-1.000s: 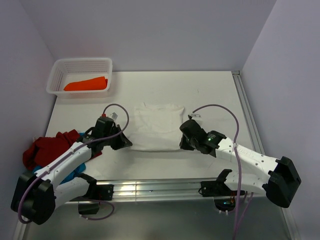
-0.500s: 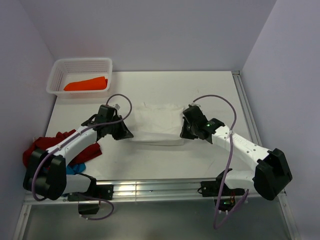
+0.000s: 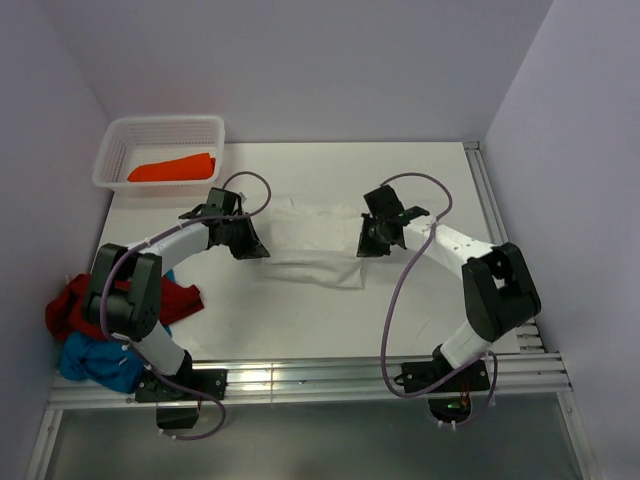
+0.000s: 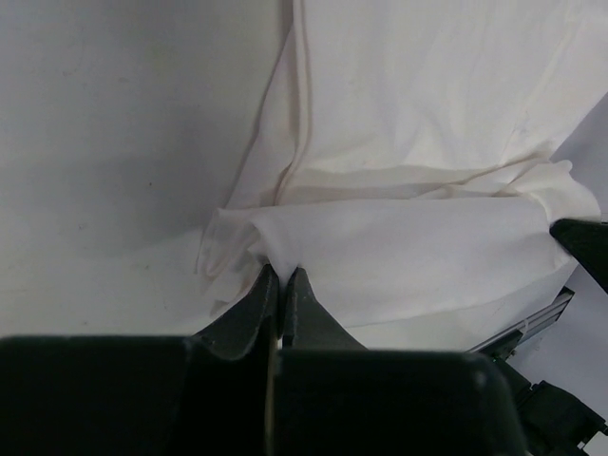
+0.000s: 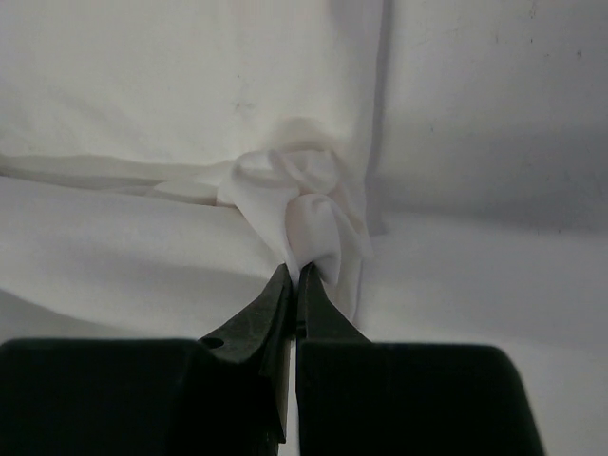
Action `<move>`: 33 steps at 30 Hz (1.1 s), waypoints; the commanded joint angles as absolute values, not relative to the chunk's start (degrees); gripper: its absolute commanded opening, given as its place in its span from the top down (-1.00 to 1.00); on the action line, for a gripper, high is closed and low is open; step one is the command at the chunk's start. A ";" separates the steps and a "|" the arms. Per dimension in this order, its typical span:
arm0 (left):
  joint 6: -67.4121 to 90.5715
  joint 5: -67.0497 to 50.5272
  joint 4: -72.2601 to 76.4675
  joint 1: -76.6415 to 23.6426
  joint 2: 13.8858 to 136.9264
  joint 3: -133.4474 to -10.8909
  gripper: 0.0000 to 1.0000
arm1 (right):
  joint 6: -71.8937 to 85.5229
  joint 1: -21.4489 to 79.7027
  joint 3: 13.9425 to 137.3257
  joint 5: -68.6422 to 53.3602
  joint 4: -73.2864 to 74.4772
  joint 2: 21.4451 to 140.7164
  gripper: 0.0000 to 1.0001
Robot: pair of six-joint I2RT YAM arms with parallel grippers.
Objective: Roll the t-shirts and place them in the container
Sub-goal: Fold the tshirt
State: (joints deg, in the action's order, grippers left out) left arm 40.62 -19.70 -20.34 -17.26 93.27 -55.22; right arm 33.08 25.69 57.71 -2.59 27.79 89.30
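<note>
**Both grippers pinch the white tee at its sides**

In the top view, a red tee lies crumpled at the table's 8 o'clock edge. A blue tee is bunched against it on its 6 o'clock side. At the 10 o'clock corner stands a basket, and an orange tee lies rolled inside it.

The left gripper sits just left of the table's centre, at the 9 o'clock edge of the white tee. In the left wrist view its jaws are pressed almost together at the tips, with a fold of the white tee caught between them. The cloth there is doubled over, a seam running away toward 12 o'clock.

The white tee lies at the middle of the table, a little toward 12 o'clock. It spans the gap between the two grippers, and its 6 o'clock part is folded and wrinkled.

The right gripper is at the tee's 3 o'clock edge, level with the left one. In the right wrist view its jaws are closed on a small bunched lump of the white tee, and the cloth beside it is lifted and stretched toward the left gripper, with only the far part flat on the table.
</note>
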 commanded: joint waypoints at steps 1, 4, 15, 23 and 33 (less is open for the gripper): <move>37.97 -19.42 -19.25 -16.00 93.70 -57.83 0.99 | 30.24 23.56 60.56 -4.31 26.37 90.35 1.00; 38.58 -18.72 -18.20 -15.91 89.85 -55.20 0.99 | 29.71 23.55 59.24 -5.01 26.02 87.55 1.00; 41.66 -21.44 -15.39 -16.52 75.86 -38.95 0.99 | 35.76 27.33 41.32 -5.37 23.56 70.15 1.00; 53.94 -14.16 -0.55 -25.56 66.36 -21.13 0.99 | 49.38 37.08 23.74 4.72 11.62 59.69 1.00; 57.04 -2.81 0.80 -31.38 55.73 -13.19 0.99 | 53.35 41.31 20.92 13.01 15.64 54.76 1.00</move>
